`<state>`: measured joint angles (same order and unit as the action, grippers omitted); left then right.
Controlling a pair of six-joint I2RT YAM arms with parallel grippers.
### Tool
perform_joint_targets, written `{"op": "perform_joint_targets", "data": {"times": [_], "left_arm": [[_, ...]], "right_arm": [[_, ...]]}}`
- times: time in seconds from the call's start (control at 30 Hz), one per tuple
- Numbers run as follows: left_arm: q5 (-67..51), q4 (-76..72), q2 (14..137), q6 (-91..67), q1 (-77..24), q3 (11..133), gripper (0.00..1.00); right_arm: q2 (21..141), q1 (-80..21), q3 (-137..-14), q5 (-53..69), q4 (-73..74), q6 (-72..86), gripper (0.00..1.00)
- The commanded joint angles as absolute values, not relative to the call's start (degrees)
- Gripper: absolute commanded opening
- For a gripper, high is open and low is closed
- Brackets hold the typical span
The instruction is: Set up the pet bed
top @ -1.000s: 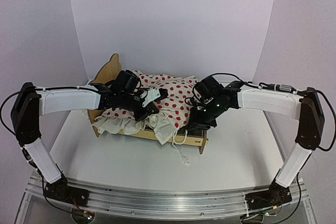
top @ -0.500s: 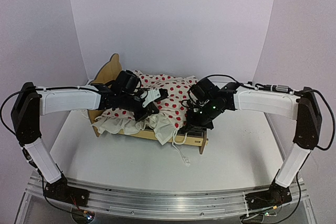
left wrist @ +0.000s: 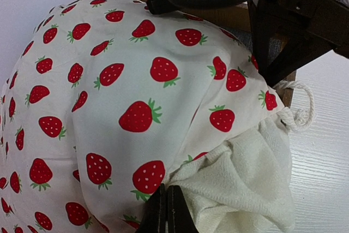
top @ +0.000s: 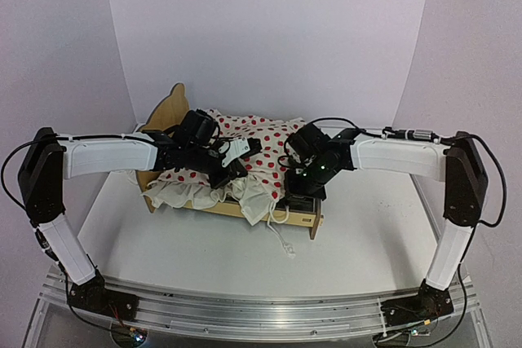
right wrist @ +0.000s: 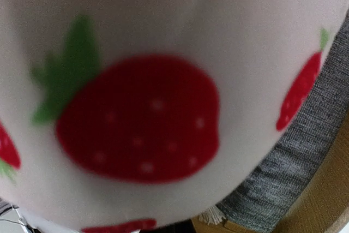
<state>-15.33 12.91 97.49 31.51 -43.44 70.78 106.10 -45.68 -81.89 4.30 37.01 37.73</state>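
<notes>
Top view: pet bed (top: 303,219) sits mid-table (top: 367,226), w/ wavy headboard (top: 167,110) at its 9 o'clock end and foot end toward 4 o'clock. A white strawberry-print blanket (top: 261,140) is heaped over the frame, hiding most of it; a ruffled edge spills over the near rail and a white cord (top: 281,238) trails onto the table at 6 o'clock.

L arm reaches in from 9 o'clock, left gripper (top: 235,170) over the blanket's middle. Left wrist cam: its fingers (left wrist: 161,211) are pressed together at the seam where the print meets the cream underside, pinching the fabric.

R arm comes in from 3 o'clock, right gripper (top: 298,193) down at the foot end, buried against the cloth. Right wrist cam shows only blurred print close up, plus a strip of grey felt base (right wrist: 294,151) and plywood rail (right wrist: 327,205) at 4 o'clock; its fingers are hidden, so can't tell how far open they are or what they hold.
</notes>
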Motion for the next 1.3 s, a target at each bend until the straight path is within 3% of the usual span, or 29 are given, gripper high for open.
{"op": "perform_joint_targets", "data": {"times": [0.0,0.27,0.47,0.73,0.83,0.93,1.0,1.17,1.27], "left_arm": [[-15.2,10.7,97.6,31.8,-43.1,71.7,0.00],[-15.7,10.8,97.4,31.8,-43.1,71.6,0.00],[-15.8,10.5,97.3,31.8,-43.1,71.5,0.00],[-16.0,10.4,97.3,31.9,-43.1,71.5,0.00],[-16.0,10.2,97.2,32.1,-43.1,71.5,0.00],[-15.8,10.1,97.1,32.2,-43.1,71.5,0.00],[-15.7,10.2,97.1,32.2,-43.1,71.5,0.00],[-15.4,10.7,97.4,31.2,-43.1,72.4,0.00],[-16.0,11.7,97.2,30.5,-43.1,73.5,0.00]], "right_arm": [[109.6,-45.6,-84.2,4.4,39.4,40.7,0.00],[111.0,-44.5,-82.9,6.1,42.6,42.1,0.01],[110.1,-43.8,-88.8,8.5,49.3,38.9,0.31],[105.3,-42.8,-97.5,13.7,54.4,29.0,0.40],[103.7,-40.8,-95.9,14.2,55.1,25.9,0.38],[101.2,-40.6,-92.8,12.2,53.4,13.4,0.33],[97.8,-40.8,-88.5,14.2,48.5,0.9,0.35],[86.6,-42.4,-67.8,18.2,22.9,-29.3,0.41],[88.6,-41.1,-66.8,16.9,17.5,-36.5,0.34]]}}
